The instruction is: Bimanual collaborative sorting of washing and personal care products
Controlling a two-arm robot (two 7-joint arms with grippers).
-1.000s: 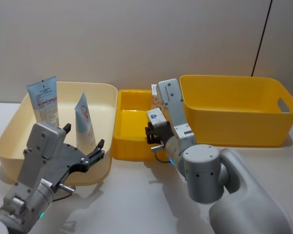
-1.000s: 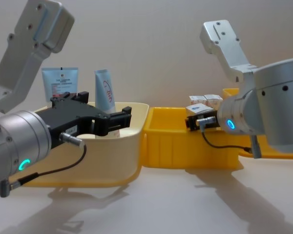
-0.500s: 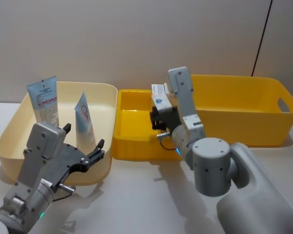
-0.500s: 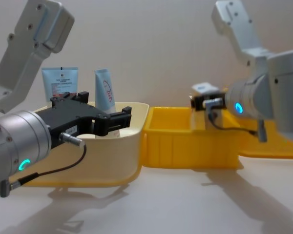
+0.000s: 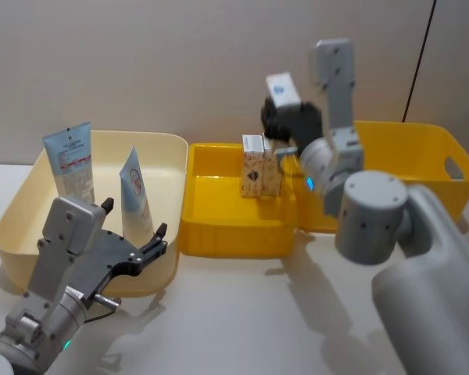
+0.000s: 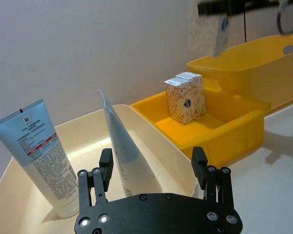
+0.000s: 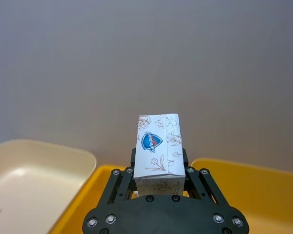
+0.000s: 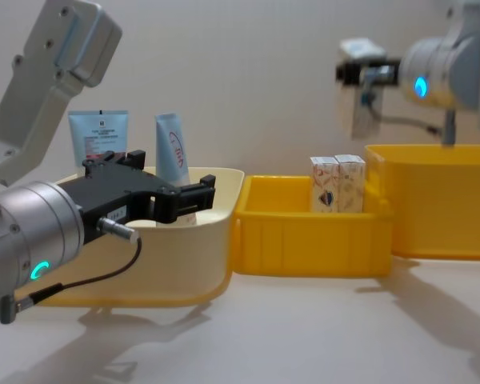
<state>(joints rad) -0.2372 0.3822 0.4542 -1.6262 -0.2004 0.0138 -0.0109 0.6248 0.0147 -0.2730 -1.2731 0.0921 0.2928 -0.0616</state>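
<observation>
The white carton (image 7: 157,146) is pinched between the jaws of the right gripper (image 7: 159,168), high above the small yellow tray (image 5: 219,234) and beside the large yellow bin (image 5: 422,156). It should be carried upright and released low. The jaws of the left gripper (image 5: 134,220) are spread before the cream bin (image 5: 16,226).

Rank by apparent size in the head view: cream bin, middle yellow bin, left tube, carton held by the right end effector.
Largest to smallest:
1. cream bin
2. middle yellow bin
3. left tube
4. held carton, in the right end effector; it is raised above the bins, so nearness to the camera may skew it.
</observation>
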